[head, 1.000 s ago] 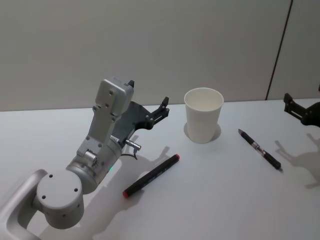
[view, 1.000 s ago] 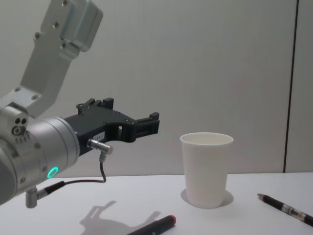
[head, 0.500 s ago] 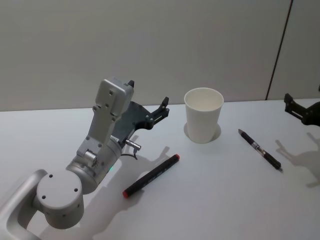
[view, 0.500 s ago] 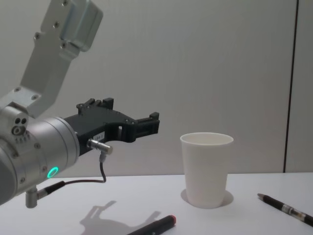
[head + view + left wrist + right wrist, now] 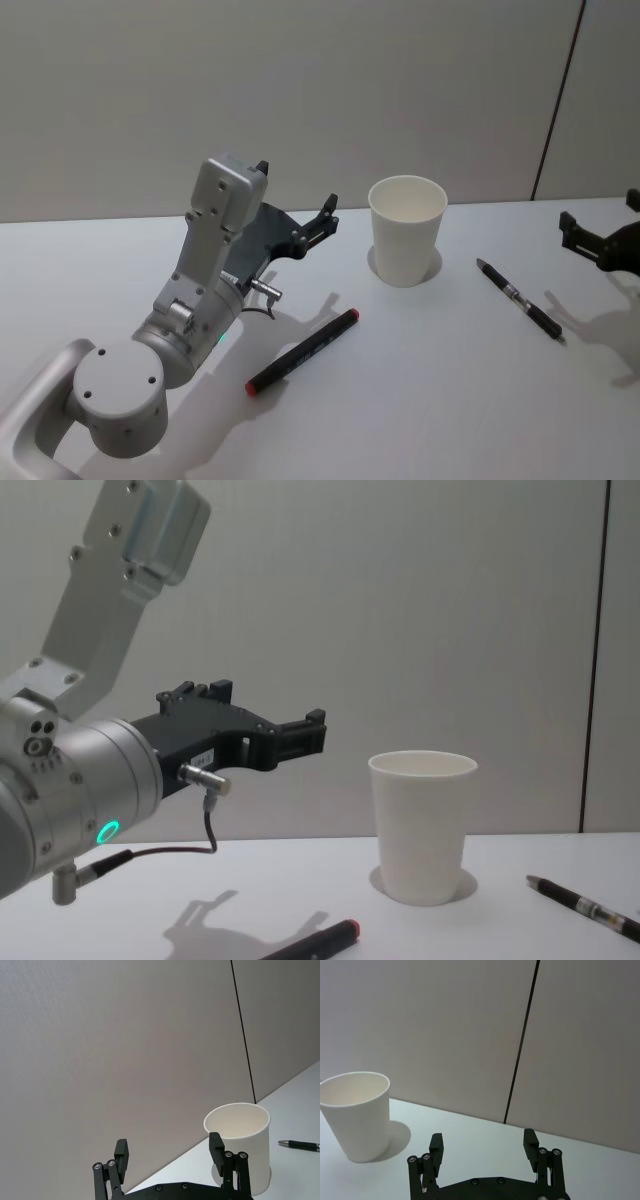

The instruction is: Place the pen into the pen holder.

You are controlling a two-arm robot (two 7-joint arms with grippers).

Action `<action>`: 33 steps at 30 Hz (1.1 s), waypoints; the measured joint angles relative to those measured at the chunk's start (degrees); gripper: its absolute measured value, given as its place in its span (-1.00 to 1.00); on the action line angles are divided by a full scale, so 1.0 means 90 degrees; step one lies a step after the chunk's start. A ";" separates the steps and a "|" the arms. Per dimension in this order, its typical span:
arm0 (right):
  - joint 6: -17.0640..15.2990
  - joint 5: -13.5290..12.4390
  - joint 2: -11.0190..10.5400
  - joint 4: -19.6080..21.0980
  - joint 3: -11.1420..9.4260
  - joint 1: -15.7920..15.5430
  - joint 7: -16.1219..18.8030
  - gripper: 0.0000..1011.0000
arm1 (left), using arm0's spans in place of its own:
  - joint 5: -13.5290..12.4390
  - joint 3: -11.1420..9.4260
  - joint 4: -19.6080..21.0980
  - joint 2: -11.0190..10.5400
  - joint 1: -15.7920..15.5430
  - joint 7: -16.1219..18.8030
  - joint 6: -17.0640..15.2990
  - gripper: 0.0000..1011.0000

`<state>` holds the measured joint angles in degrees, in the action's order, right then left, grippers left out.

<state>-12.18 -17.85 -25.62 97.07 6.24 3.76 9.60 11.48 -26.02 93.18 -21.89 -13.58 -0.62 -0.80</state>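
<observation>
- Right gripper [image 5: 483,1138], fingers spread and empty, hovered nearest the pen [image 5: 521,300], lying below-left of it, length slanting toward the cup [image 5: 407,245].
- Left gripper [image 5: 168,1144], also spread, hung left of the cup.

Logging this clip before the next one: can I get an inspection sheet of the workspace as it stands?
Surface: white table, no spills seen.
Job's things: pen holder upright, no pen in it; red-ended black pen lying in front of it, to its left; slim black pen lying to its right; both apart from it.
Clutter: nothing seen.
Grippers: left tool open, raised left of the pen holder, holding nothing; right tool open, above the table right of the slim black pen, holding nothing.
Cables: thin dark cable looping from a plug at the left wrist.
Surroundings: grey panel wall with a dark vertical seam.
</observation>
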 joint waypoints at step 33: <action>-0.1322 0.0713 0.0202 -0.0336 0.0384 0.0469 0.0843 0.98 | 0.0000 0.0000 0.0000 0.0000 0.0000 0.0000 0.0000 0.98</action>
<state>-24.08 -11.43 -23.80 94.04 9.70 7.98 17.19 11.48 -26.02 93.18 -21.89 -13.59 -0.62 -0.80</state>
